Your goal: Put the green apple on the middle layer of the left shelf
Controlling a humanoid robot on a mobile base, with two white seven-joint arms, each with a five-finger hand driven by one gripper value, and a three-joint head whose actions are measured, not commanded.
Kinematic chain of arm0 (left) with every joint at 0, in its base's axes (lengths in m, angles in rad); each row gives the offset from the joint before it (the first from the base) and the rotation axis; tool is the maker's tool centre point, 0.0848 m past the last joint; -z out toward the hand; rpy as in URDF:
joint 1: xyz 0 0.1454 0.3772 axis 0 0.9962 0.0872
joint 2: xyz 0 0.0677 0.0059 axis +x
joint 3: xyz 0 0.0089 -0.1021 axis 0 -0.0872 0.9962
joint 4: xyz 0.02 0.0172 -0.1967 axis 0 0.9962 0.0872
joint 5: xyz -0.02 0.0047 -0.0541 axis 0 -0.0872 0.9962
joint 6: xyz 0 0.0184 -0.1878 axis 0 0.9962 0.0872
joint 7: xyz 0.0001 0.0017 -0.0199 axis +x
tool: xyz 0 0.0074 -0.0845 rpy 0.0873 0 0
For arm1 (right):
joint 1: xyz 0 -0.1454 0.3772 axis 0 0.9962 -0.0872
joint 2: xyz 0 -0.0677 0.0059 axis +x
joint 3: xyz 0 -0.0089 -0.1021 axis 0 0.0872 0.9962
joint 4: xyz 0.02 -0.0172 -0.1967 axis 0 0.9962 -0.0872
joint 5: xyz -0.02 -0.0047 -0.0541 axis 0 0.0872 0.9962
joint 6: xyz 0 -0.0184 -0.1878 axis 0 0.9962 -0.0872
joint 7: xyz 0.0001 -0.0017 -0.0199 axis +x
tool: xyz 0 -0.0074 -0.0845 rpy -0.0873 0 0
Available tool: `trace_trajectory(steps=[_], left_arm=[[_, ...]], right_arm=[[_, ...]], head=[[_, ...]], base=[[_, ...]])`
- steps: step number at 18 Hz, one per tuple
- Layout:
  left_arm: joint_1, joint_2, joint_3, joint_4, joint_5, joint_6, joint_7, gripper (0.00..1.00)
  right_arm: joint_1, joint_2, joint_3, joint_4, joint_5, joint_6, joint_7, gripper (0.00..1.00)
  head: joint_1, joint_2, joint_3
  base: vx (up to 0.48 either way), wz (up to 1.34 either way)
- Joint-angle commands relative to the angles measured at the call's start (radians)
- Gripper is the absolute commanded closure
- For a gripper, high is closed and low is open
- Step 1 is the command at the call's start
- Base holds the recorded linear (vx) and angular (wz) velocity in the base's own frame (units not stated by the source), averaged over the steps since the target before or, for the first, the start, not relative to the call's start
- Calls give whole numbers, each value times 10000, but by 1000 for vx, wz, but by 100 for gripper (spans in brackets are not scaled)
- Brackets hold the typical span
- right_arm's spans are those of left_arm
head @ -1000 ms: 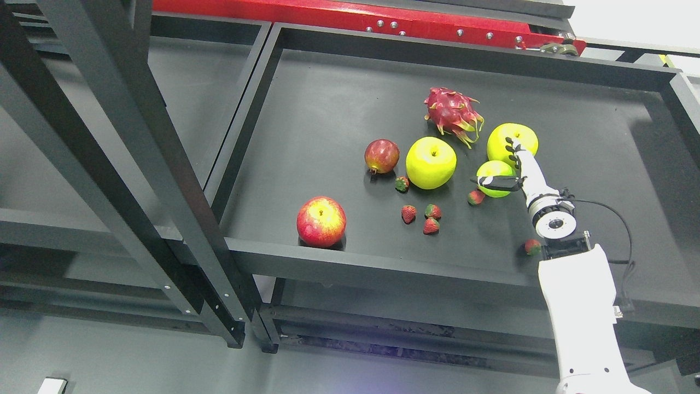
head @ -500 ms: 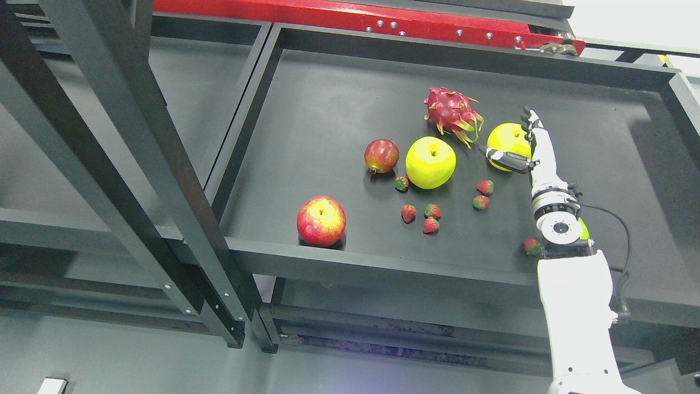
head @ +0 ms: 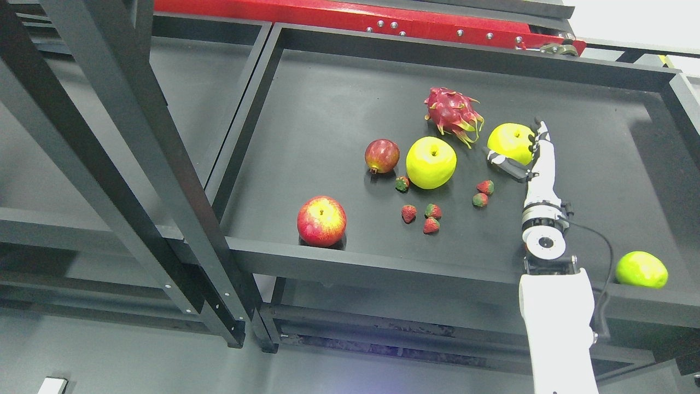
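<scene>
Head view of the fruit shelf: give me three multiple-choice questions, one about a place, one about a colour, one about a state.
1. Where is the small green apple?
A. At the shelf's front right edge
B. Beside the dragon fruit
C. In the right hand

2. What colour is the apple nearest the shelf's front left corner?
A. Yellow
B. Red
C. Purple

3. How is the right hand?
A. Shut on an apple
B. Open, holding nothing
C. Out of view

Answers:
1 A: the small green apple lies alone by the front rim of the shelf, far right.
2 B: the red apple sits there.
3 B: the right hand has its fingers stretched out, nothing between them.
</scene>
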Motion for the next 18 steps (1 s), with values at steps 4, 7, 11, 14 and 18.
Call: trace_trajectory(steps=[4, 7, 11, 14, 18], left_arm=[[0, 175, 0, 0, 0, -6, 2, 0], [0, 175, 0, 0, 0, -6, -13, 0], [0, 175, 0, 0, 0, -6, 2, 0], [0, 175, 0, 0, 0, -6, 2, 0], [0, 175, 0, 0, 0, -6, -13, 0]], right_arm=[[1487, 205, 77, -2435, -246, -37, 77, 0], [1441, 205, 46, -2435, -246, -6, 92, 0], [1441, 205, 46, -2435, -246, 25, 92, 0], [1380, 205, 31, -2435, -246, 55, 92, 0], [1364, 205, 31, -2420, -276, 56, 123, 0]], head=[[0, 0, 0], [0, 0, 0], [0, 0, 0], [0, 0, 0], [0, 0, 0]], base=[[0, 0], [0, 0], [0, 0], [0, 0], [0, 0]])
